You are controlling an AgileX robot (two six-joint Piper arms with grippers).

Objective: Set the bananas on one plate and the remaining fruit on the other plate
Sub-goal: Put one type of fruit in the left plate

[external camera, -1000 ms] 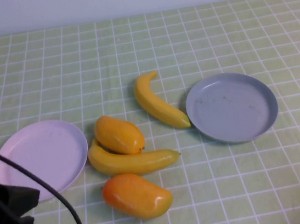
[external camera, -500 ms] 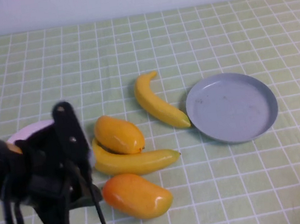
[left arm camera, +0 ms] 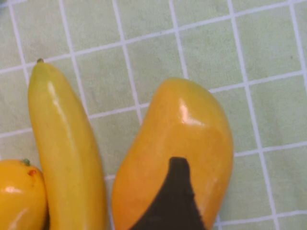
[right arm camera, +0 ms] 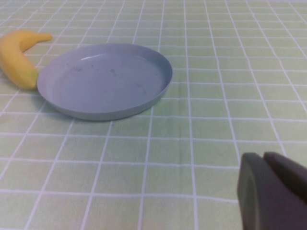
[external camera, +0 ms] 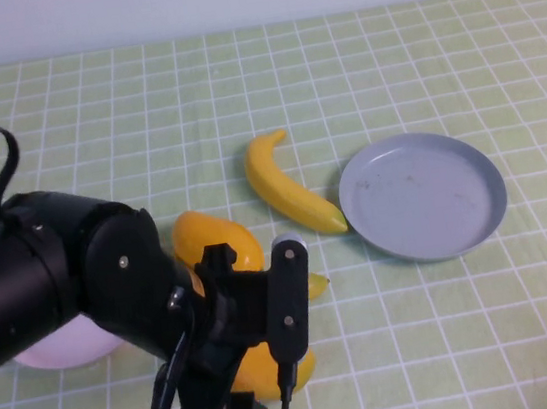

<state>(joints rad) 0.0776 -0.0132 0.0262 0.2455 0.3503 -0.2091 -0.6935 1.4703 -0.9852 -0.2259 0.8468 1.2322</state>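
1. Left gripper (external camera: 237, 371) low over the near mango (left arm camera: 175, 153), one dark fingertip (left arm camera: 172, 201) overlapping it; jaws spread.
2. Tight cluster on the checked tablecloth (external camera: 385, 59): near banana (left arm camera: 67, 153) just beside that mango, far mango (external camera: 213, 243) touching the banana's other side.
3. Pink plate (external camera: 61, 348) largely hidden under the left arm.
4. Far banana (external camera: 286, 188) with its tip against the grey-blue plate (external camera: 424, 195); plate interior bare.
5. Right gripper (right arm camera: 273, 191) closed, low over open cloth near that plate.
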